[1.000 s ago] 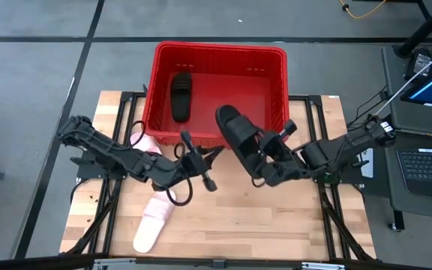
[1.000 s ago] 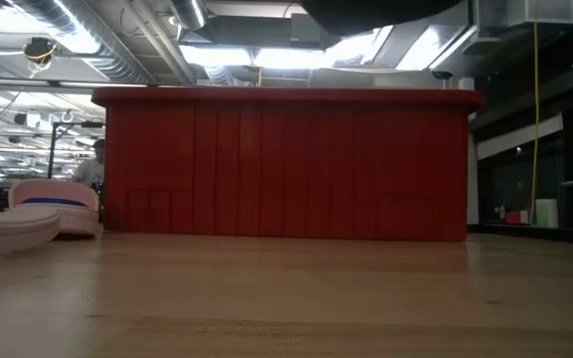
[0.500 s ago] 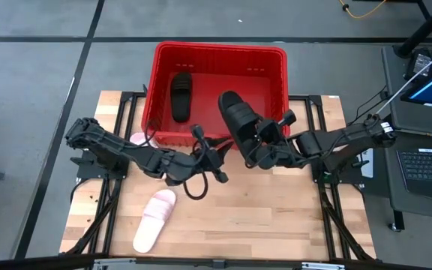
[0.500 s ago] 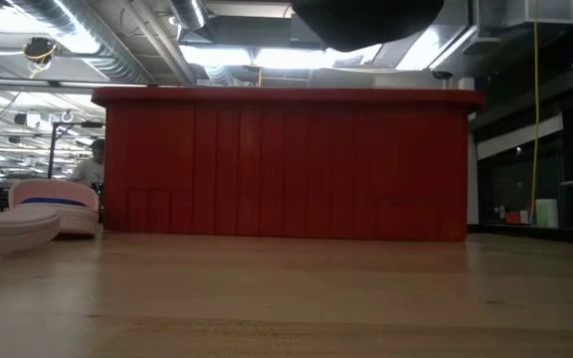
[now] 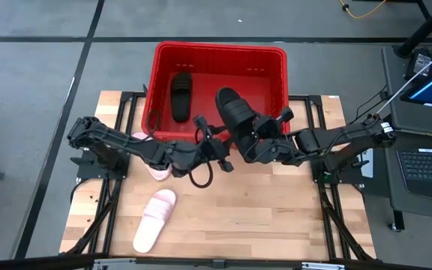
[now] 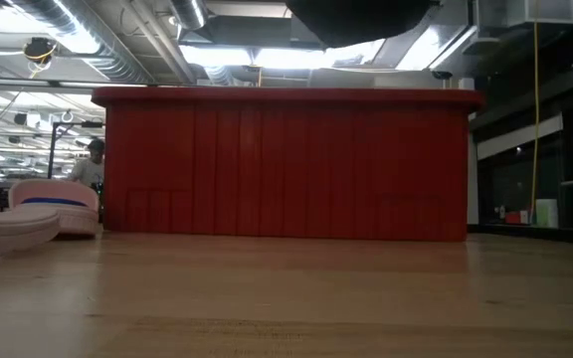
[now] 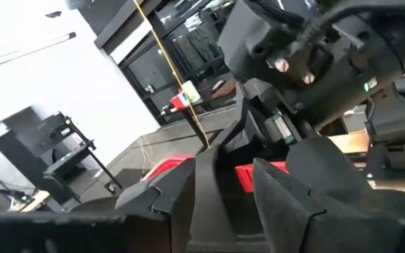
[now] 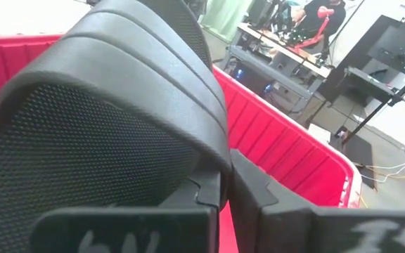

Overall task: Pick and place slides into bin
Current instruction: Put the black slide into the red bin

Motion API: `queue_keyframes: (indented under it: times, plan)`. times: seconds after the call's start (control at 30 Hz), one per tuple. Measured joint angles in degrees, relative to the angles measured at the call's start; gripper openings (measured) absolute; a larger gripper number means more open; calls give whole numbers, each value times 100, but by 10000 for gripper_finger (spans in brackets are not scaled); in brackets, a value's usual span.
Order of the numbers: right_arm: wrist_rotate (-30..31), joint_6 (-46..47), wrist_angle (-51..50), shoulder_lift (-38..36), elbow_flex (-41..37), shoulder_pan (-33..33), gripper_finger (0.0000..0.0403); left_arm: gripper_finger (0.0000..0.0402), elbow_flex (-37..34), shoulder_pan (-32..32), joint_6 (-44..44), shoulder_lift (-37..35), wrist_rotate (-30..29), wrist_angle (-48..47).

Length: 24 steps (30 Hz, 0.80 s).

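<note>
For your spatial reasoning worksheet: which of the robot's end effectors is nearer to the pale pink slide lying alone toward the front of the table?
Left. The left end effector hangs at the bin's near rim, on the pink slide's side, while the right end effector, gripping a black slide, sits farther off at the bin.

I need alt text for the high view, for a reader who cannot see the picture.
Seen from above, the right gripper holds a black sandal over the near rim of a red basket, where another black sandal already lies. The left gripper is beside it, and two pink sandals remain on the wooden table.
</note>
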Motion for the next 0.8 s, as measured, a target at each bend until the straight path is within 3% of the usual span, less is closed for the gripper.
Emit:
queue_keyframes:
  times: [0.53, 0.8]
  plan:
    - [-4, -559, 723, 0, -4, -26, 16, 135, -2, 315, 524, 4, 310, -103]
    - [-24, -818, 956, 0, -7, -31, 16, 133, -2, 480, 691, 4, -56, -262]
